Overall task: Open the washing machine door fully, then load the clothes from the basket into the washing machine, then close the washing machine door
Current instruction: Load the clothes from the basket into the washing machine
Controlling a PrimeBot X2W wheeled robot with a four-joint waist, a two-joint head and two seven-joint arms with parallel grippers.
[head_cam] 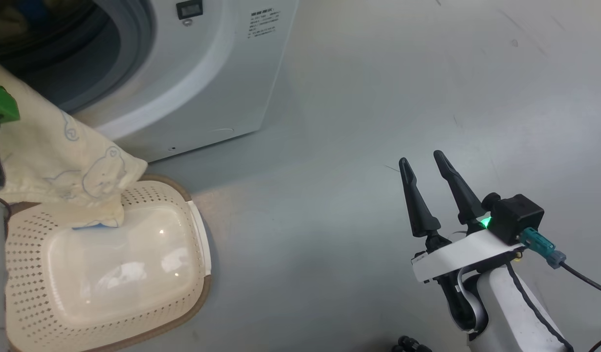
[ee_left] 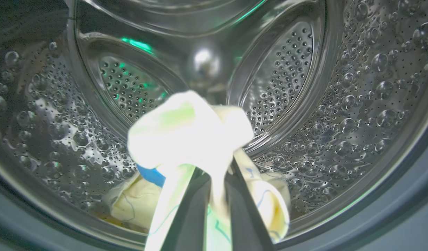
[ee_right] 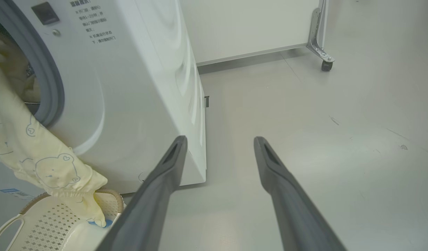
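Observation:
My left gripper (ee_left: 218, 168) is shut on a bunched cream-yellow piece of the clothes (ee_left: 186, 132), at the mouth of the washing machine's steel drum (ee_left: 356, 104). Another cream piece with blue trim (ee_left: 130, 205) lies on the drum floor. The held garment (head_cam: 60, 156) trails out of the opening of the white washing machine (head_cam: 222, 73), and its blue-trimmed end rests in the cream basket (head_cam: 202, 244) in front of the machine. My right gripper (head_cam: 423, 160) stands open over the floor to the right, holding nothing. The washing machine door is out of view.
Grey floor spreads to the right of the machine. In the right wrist view a white panel (ee_right: 255, 28) on a castor (ee_right: 326, 65) stands behind the washing machine (ee_right: 130, 87). The basket (ee_right: 43, 223) sits close against the machine's front.

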